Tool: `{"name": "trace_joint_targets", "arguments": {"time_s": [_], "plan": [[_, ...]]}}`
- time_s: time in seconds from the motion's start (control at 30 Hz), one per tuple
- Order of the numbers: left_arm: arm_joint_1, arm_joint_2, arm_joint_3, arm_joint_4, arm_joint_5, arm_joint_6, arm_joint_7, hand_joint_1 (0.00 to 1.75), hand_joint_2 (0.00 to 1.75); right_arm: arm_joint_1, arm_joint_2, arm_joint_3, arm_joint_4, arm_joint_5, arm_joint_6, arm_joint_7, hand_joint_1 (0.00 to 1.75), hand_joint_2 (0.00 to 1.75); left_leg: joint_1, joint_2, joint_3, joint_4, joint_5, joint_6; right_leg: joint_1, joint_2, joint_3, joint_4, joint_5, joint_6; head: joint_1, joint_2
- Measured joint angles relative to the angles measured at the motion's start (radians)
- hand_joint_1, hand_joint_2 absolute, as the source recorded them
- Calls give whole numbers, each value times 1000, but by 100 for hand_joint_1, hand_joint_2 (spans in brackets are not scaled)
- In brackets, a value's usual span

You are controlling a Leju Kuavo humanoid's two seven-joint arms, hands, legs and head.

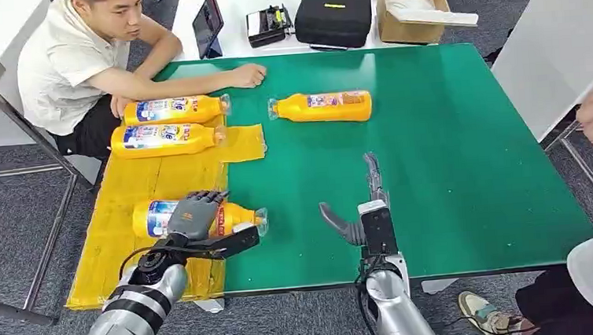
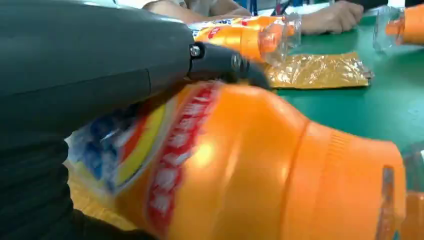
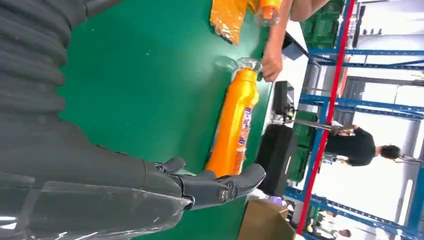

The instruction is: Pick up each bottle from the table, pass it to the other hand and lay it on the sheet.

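Two bottles [image 1: 168, 124] already lie on the yellow sheet [image 1: 128, 226] beyond the left hand [image 1: 194, 216], which grips a third there. The right hand [image 1: 357, 210] hangs empty, fingers spread; ahead of it one bottle [image 1: 322, 106] waits on the bench [image 1: 449, 141].

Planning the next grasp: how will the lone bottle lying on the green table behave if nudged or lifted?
The bottle lies on its side with a rounded body, so it would probably roll if nudged. Its glossy plastic looks slippery. The open right robot hand should probably grip around the middle.
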Motion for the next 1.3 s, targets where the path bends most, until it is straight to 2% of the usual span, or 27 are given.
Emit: {"name": "trace_joint_targets", "arguments": {"time_s": [0.27, 0.87, 1.1, 1.3], "plan": [[-70, 3, -30, 93, 26, -95, -15, 0, 175, 0, 1, -28, 28, -13, 2, -2, 0, 175, 0, 0, 4, 0, 1, -1, 0, 0, 4, 0, 0, 0, 0, 0], [-99, 10, -48, 132, 47, -131, -34, 0, 175, 0, 1, -45, 51, -16, 3, -10, 0, 175, 0, 0, 8, 0, 1, -2, 0, 0, 8, 0, 0, 0, 0, 0], [-76, 9, -48, 123, 106, -39, -64, 0, 175, 0, 0, -48, 55, -7, 3, -21, 0, 175, 0, 0, 8, 0, 1, -2, 0, 0, 8, 0, 0, 0, 0, 0], [29, 9, -48, -21, 191, 40, -112, 0, 175, 15, 0, -53, 54, 4, -18, -31, 0, 175, 0, 0, 7, 0, 1, -2, 0, 0, 6, 0, 0, 0, 0, 0]]}}
